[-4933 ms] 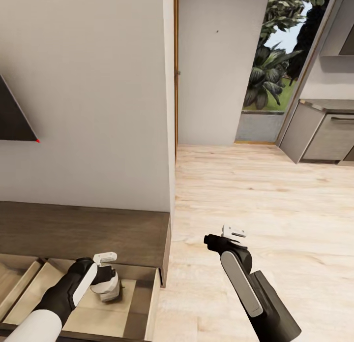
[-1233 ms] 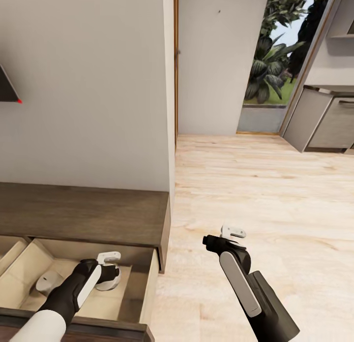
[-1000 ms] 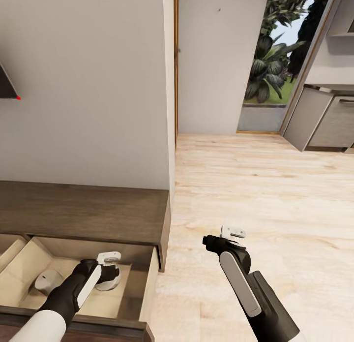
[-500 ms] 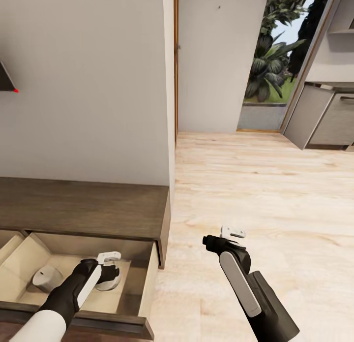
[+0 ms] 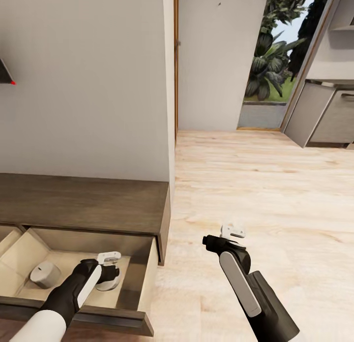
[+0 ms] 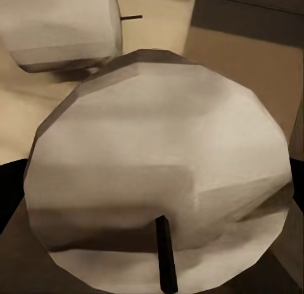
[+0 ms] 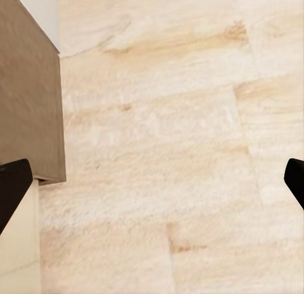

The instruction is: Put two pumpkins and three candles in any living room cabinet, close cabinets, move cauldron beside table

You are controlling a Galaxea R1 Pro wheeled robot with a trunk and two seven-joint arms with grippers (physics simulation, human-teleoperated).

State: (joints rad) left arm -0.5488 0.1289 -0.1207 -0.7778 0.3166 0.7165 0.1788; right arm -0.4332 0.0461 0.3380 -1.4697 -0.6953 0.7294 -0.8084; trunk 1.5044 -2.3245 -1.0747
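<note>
A: What's the biggest thing here?

B: The pale wood floor (image 5: 255,184), running back to a doorway with green plants (image 5: 275,51) outside. Next is the cabinet (image 5: 83,204), dark brown and low against the white wall, with its end drawer (image 5: 142,278) pulled out to show a beige inside.

A: And the arms?

B: The right gripper (image 5: 233,232) hangs over bare floor, beside the cabinet's end. Its wrist view shows one dark fingertip at each edge with floor between, so the jaws stand wide apart, holding nothing.

A: The left one?

B: The left gripper (image 5: 108,263) reaches down into the open drawer, right at a candle (image 5: 109,281). The left wrist view shows that candle (image 6: 161,173) very close, wick (image 6: 166,253) toward the camera. I cannot tell whether the jaws are closed on it.

A: Any other candle?

B: A second candle (image 5: 45,274) lies tilted on the same drawer's floor, near the first, further from the cabinet's end.
</note>
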